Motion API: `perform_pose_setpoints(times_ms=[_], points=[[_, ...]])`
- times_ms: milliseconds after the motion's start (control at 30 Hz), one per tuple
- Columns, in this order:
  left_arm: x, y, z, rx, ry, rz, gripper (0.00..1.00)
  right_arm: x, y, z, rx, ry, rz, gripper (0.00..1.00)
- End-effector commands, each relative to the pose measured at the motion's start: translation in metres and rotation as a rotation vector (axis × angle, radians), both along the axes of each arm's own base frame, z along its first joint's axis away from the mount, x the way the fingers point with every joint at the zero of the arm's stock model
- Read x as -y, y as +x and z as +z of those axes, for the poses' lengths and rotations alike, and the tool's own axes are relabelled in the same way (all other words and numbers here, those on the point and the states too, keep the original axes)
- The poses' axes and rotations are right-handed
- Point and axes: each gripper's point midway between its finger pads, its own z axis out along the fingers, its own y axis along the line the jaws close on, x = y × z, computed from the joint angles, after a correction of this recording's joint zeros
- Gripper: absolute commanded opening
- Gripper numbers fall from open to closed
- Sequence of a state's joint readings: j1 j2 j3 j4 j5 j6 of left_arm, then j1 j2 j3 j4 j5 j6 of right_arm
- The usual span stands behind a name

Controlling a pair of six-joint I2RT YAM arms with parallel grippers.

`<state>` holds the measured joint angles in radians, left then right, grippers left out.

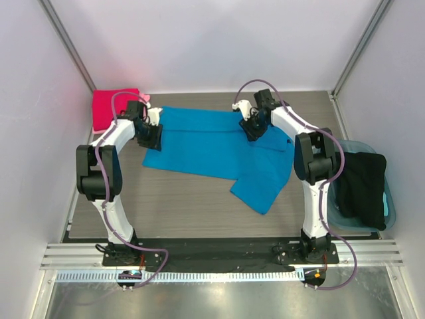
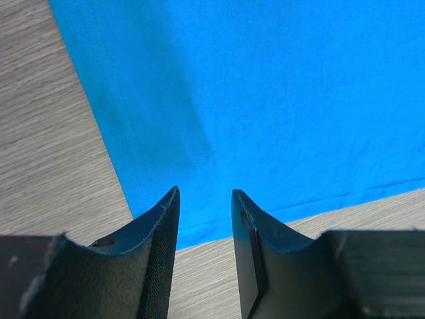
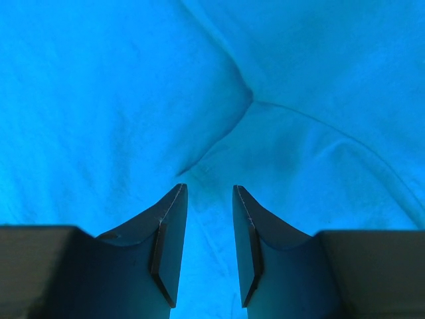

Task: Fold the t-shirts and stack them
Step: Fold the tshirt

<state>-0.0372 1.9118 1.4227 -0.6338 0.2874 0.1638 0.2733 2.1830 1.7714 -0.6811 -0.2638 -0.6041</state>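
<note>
Across the far half of the wood-grain counter [image 1: 192,199], a bright blue t-shirt [image 1: 206,146] is lying spread flat, its left edge sitting near the far-left corner and one end angling down toward the near-right corner. The left gripper [image 2: 204,193] is hovering over the shirt's left edge, where the hem is meeting bare counter. Its jaws are standing a narrow gap apart with nothing between them, and the blue cloth is showing below through that gap. The right gripper [image 3: 210,187] is hanging over the shirt's right part, close to the far edge, above a spot where several soft creases are running together. Its jaws are likewise parted narrowly and gripping nothing, though whether the tips are touching the cloth cannot be told. A crimson red t-shirt [image 1: 109,109] is resting as a folded block in the far-left corner, just beside the left arm's wrist. A sliver of pale pink cloth [image 1: 145,98] is peeking out at the red shirt's right side. Along the right edge of the counter, a translucent blue tub [image 1: 392,212] is holding a black garment [image 1: 362,186] that is draping over its rim.
</note>
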Motion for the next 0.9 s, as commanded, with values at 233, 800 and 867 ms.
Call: perform_pose_setpoints(times_ms=[233, 800, 867], points=[[-0.006, 0.009, 0.019, 0.060, 0.008, 0.015, 0.38, -0.012, 0.011, 0.010, 0.033, 0.017, 0.008, 0.39], [-0.007, 0.012, 0.015, 0.052, 0.010, 0.022, 0.38, -0.010, 0.004, -0.007, -0.013, -0.003, -0.005, 0.34], [-0.007, 0.012, 0.014, 0.049, 0.007, 0.025, 0.38, -0.010, 0.003, -0.010, -0.018, -0.005, -0.005, 0.31]])
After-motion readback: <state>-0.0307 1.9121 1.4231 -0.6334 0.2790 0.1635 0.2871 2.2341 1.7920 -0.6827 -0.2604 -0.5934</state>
